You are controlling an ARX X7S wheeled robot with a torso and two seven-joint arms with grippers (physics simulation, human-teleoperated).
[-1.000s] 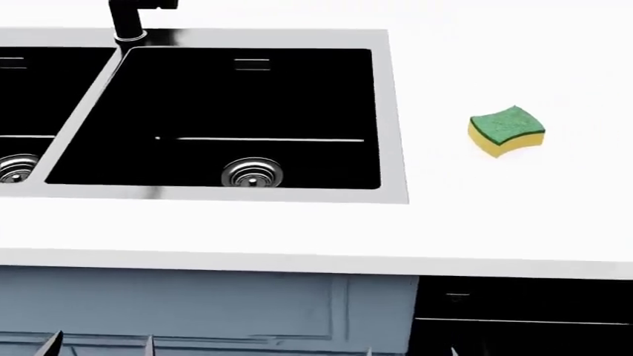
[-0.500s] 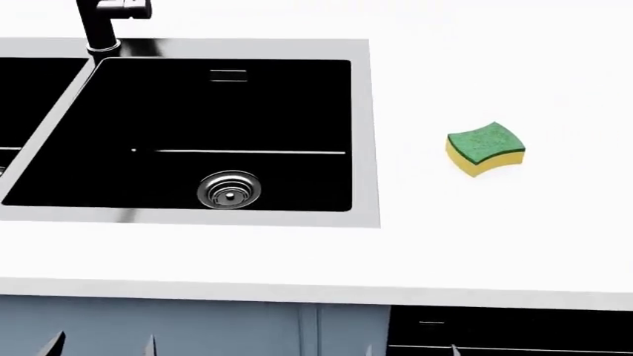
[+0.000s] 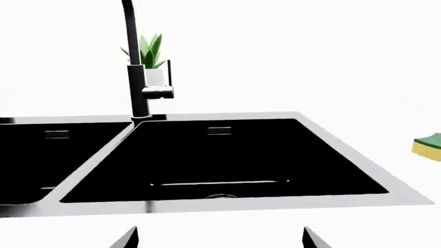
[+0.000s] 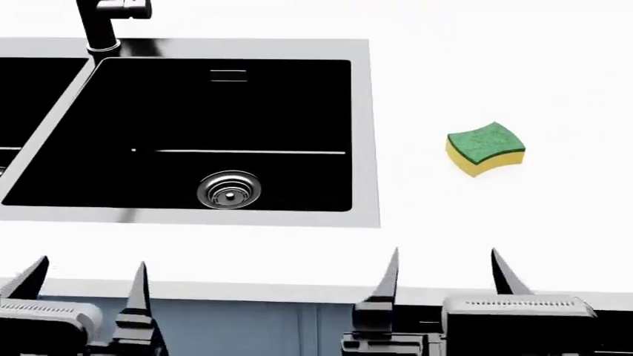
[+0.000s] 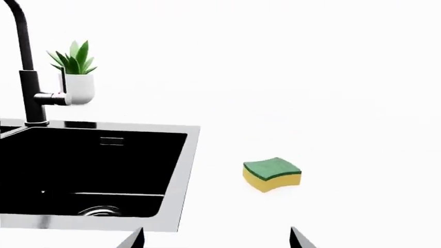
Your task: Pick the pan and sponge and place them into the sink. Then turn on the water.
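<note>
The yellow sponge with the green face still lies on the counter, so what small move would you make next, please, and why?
Probably reach the right gripper forward over the yellow, green-faced sponge: it lies on the white counter beyond those open fingers, outside the black steel-rimmed sink. No pan is in view.

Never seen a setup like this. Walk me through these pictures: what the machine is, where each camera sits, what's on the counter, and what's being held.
This is a simulated two-armed robot at a kitchen counter. One picture looks down from its head; the other two come from cameras near each gripper. In the head view, the left gripper and right gripper show at the bottom edge, both open and holding nothing. The black sink has a steel rim and a tap behind it. A yellow and green sponge lies on the white counter beside the sink. A potted plant stands farther back. No pan is visible.
</note>
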